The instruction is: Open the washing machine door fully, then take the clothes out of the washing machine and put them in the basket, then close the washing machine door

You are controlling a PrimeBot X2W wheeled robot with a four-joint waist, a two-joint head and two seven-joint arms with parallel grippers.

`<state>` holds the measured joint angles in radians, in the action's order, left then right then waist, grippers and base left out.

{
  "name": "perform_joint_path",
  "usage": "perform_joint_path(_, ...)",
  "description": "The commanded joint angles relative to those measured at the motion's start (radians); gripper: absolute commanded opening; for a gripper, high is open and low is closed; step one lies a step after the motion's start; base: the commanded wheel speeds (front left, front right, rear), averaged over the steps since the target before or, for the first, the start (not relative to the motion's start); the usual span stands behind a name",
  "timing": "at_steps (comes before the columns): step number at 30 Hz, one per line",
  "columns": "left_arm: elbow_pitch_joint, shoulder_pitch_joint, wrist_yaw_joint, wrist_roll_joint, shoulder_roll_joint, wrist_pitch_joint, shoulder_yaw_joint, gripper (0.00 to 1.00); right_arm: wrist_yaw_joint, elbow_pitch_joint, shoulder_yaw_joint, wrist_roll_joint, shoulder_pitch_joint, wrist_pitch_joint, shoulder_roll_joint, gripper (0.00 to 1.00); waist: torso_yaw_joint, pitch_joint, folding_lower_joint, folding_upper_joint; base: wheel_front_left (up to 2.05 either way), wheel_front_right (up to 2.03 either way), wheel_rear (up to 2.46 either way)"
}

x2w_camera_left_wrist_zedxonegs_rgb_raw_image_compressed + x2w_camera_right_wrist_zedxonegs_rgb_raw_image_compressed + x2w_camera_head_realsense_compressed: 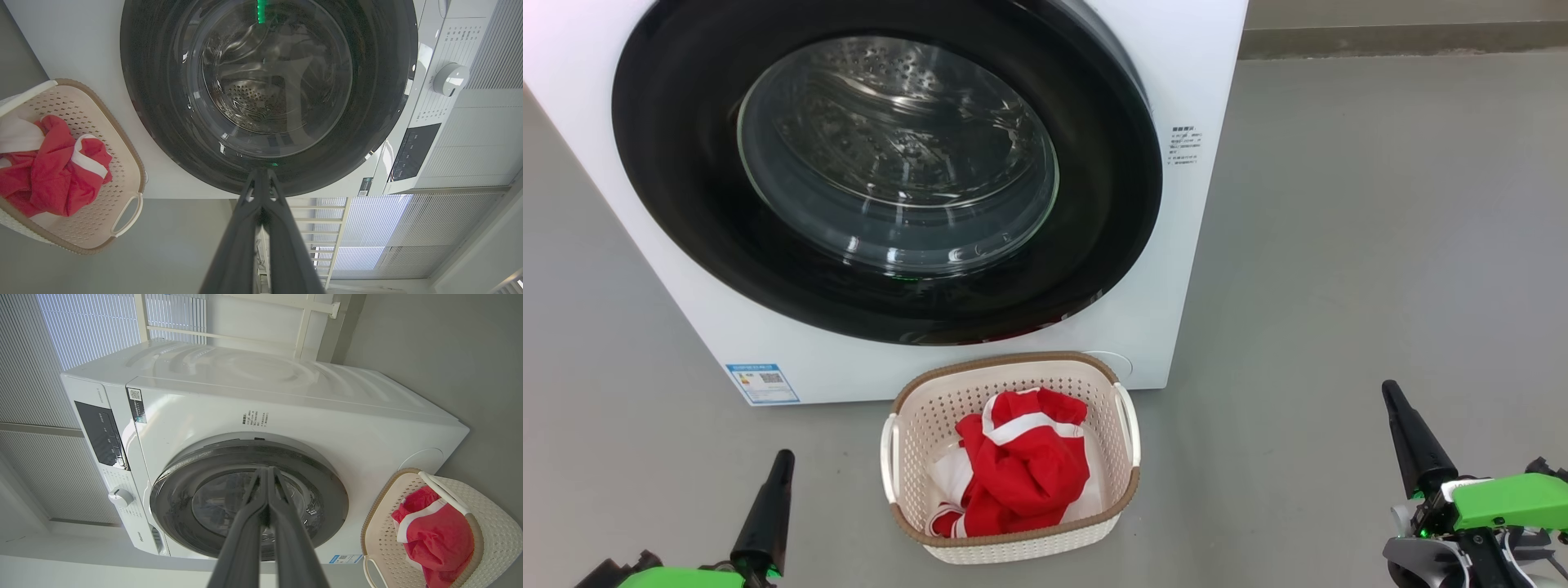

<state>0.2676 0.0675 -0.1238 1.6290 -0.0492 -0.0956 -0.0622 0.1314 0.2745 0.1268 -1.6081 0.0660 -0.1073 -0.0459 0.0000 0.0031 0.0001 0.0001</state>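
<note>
The washing machine door [686,204] was shut, the clothes [1021,465] lay in the basket [1013,360], and both arms were held low.

The head view caught a blue label [762,382] at the lower corner of the washing machine [1201,82]. The right wrist view took in the machine's flat top, dark control panel [100,433] and dial [119,496]. The glossy black door sat flush against the white front, and the steel drum showed through its bulging glass window [898,155]. The cream basket stood on the floor [1339,286] just in front of the machine, below the door. The red-and-white bundle was heaped inside it, below the brown rim. The left fingers [768,506] were at the lower left and the right fingers [1413,441] at the lower right. Both pairs pointed toward the machine, well apart from the basket, pressed together and holding nothing.
</note>
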Motion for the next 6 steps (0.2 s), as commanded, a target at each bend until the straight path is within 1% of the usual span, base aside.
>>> perform_joint_path(1,-0.023,0.039,-0.007,-0.008,-0.012,-0.006,-0.037,0.0,-0.001,-0.03,-0.013,-0.001,0.042,-0.006,-0.005,0.0,0.0,0.0,0.0,-0.0001,0.0,0.0,0.0)
perform_joint_path(6,-0.023,0.039,-0.007,-0.009,-0.011,-0.006,-0.038,0.0,-0.001,-0.03,-0.013,-0.001,0.042,-0.006,-0.005,0.0,0.0,0.0,-0.0001,-0.0001,0.0,0.0,0.0)
